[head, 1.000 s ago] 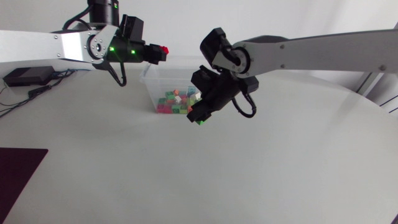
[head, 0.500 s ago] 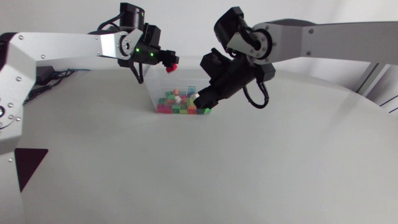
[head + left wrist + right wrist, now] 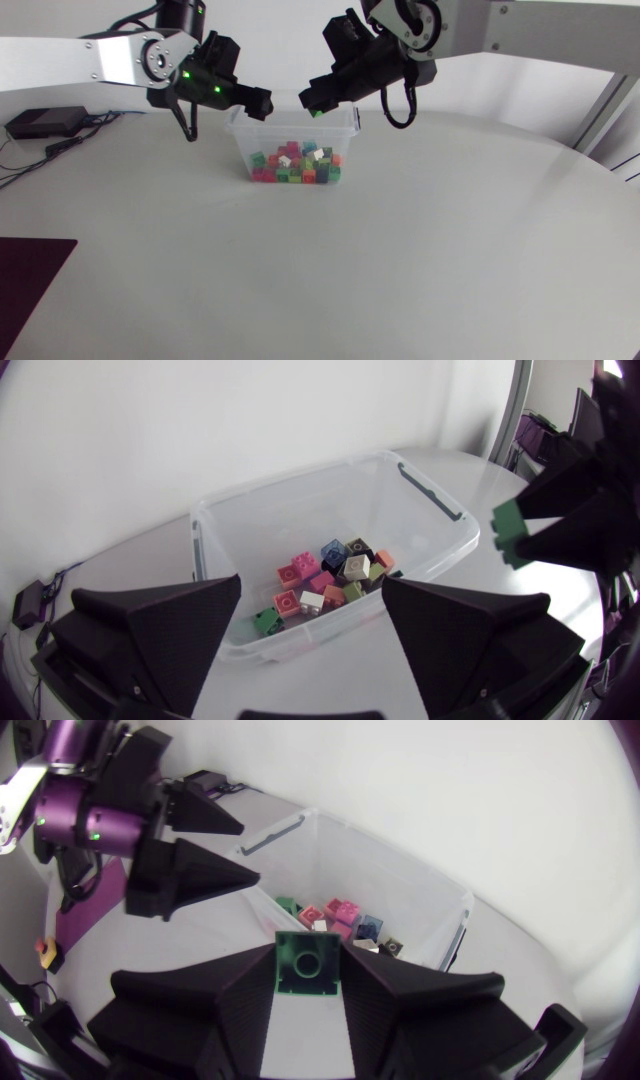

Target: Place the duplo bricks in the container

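The pale grey table (image 3: 420,260) carries one clear container (image 3: 243,140), and a heap of mixed bricks (image 3: 295,165) already lies on its floor. Your right gripper (image 3: 308,982) is pinching a green brick (image 3: 308,960) between both fingers, held up in the air; the container lies ahead of and below those fingers, and as far as I can judge not squarely under them. Your left gripper (image 3: 312,588) hangs with its fingers spread wide and nothing between them; the container is ahead of it and lower, and the right gripper is near, off to its side. The step in hand looks like the carry to the drop; next you need the brick over the open box, then part the fingers; mind the left gripper close by.
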Tool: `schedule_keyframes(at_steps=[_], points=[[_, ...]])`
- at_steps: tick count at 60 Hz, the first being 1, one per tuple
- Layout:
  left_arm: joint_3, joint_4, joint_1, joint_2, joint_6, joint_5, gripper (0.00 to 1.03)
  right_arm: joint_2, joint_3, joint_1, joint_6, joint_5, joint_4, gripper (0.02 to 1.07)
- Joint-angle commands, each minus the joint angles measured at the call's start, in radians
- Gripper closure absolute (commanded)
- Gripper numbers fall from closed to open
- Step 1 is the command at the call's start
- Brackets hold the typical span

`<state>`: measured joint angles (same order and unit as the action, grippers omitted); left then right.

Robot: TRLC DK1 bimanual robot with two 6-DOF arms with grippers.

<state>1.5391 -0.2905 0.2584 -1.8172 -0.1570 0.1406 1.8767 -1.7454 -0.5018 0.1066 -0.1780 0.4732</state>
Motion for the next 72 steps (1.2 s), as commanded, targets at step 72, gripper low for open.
schedule_keyframes(at_steps=[72], points=[[-0.375,0.054,-0.051,0.404,-0.049,0.004,0.04,0.394,-0.365,0.034,-0.065,0.103,-0.28,0.84]])
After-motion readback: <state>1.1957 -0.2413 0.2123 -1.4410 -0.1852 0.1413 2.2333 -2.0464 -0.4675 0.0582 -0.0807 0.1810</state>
